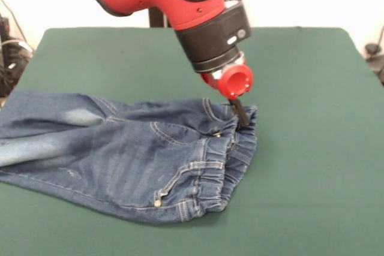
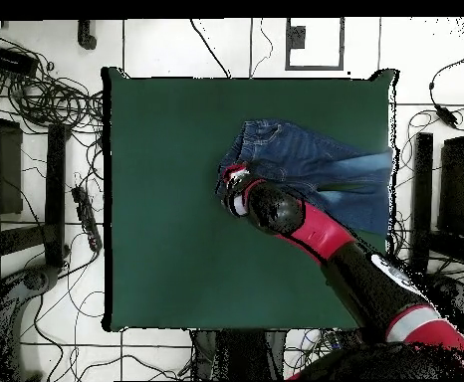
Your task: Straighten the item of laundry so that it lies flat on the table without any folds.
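The item of laundry [image 1: 138, 154] is a small pair of blue denim jeans on the table [image 1: 312, 148], its gathered waistband to the right and its faded legs running to the left edge. The fabric is rumpled, with one leg lying beside the other. My gripper [image 1: 243, 119] comes down at the far right corner of the waistband, its thin black fingers [image 1: 239, 110] closed together on the band's edge. In the overhead view the jeans [image 2: 316, 164] lie toward the table's right side, and the gripper [image 2: 231, 184] sits at their left end.
The green table [image 2: 166, 199] stretches wide to the left of the jeans in the overhead view. The legs reach its right edge [image 2: 391, 199]. Cables [image 2: 47, 99] and dark stands [image 2: 420, 189] lie on the tiled floor around it.
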Controlling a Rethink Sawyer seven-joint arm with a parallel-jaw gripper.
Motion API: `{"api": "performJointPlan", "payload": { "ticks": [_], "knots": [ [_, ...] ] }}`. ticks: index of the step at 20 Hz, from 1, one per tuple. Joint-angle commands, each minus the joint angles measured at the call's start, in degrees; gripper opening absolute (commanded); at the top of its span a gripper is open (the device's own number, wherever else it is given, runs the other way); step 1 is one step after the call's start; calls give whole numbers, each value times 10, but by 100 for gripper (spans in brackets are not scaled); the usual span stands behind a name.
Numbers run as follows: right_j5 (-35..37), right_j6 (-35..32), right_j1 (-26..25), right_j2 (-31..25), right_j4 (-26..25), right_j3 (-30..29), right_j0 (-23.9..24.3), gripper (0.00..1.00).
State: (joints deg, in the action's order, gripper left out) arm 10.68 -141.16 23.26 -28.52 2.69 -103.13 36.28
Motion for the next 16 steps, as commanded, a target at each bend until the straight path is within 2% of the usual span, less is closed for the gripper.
{"api": "performJointPlan", "payload": {
  "ticks": [1, 7, 12, 16],
  "knots": [
    [-25, -35, -14, -102, -15, -62, -24, 0],
    [-32, -34, -21, -82, -16, -48, -39, 0],
    [-57, -44, -26, -44, -13, -17, -74, 0],
    [-80, -51, -40, -44, -7, -5, -86, 0]
  ]
}}
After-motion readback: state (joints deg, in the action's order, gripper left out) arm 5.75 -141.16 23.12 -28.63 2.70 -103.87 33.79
